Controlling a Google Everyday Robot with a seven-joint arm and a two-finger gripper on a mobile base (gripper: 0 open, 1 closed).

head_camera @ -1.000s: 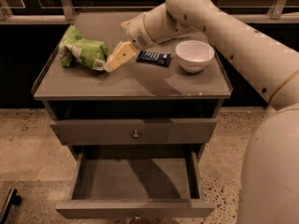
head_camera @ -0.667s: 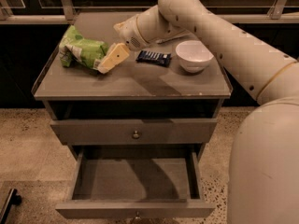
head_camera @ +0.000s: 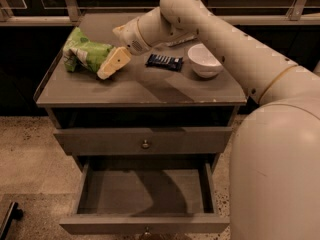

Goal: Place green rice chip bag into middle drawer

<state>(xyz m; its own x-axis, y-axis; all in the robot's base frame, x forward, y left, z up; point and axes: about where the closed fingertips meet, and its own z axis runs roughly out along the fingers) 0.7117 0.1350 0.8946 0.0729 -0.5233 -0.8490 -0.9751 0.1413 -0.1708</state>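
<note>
The green rice chip bag (head_camera: 86, 55) lies crumpled on the left part of the cabinet top (head_camera: 150, 86). My gripper (head_camera: 112, 65) reaches in from the right at the end of the cream arm. It sits low over the top, right against the bag's right end. The middle drawer (head_camera: 145, 194) is the lower one. It is pulled out towards me and its inside is empty. Part of the bag's right end is hidden behind the gripper.
A small dark-blue snack bar (head_camera: 164, 62) and a white bowl (head_camera: 204, 61) sit on the cabinet top to the right of the gripper. The upper drawer (head_camera: 145, 141) is shut, with a round knob. My arm's large body fills the right side.
My arm has swung left across the cabinet top. The gripper has moved closer to the green bag and now sits against its right end. The bag and the drawers have not moved.
</note>
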